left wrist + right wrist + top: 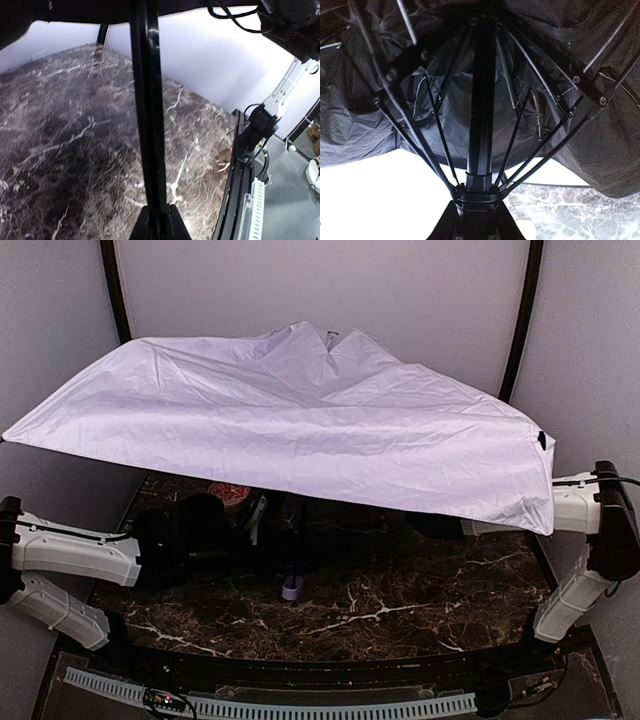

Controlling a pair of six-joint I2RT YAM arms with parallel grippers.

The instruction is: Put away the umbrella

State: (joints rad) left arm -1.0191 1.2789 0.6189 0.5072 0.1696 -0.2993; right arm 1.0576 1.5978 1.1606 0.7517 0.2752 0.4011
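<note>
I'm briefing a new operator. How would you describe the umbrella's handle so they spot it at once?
Find the pale canopy spread over the dark marble table. Below its front edge, near the table's middle, is the handle: a small lavender knob. The bowl to its left is red and half hidden under the canopy.

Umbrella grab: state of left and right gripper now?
Left gripper: closed on the umbrella shaft.
Right gripper: looks closed on the umbrella's sliding collar, just below the ribs.

Dark marble table (400, 610), pale walls (300, 280)
</note>
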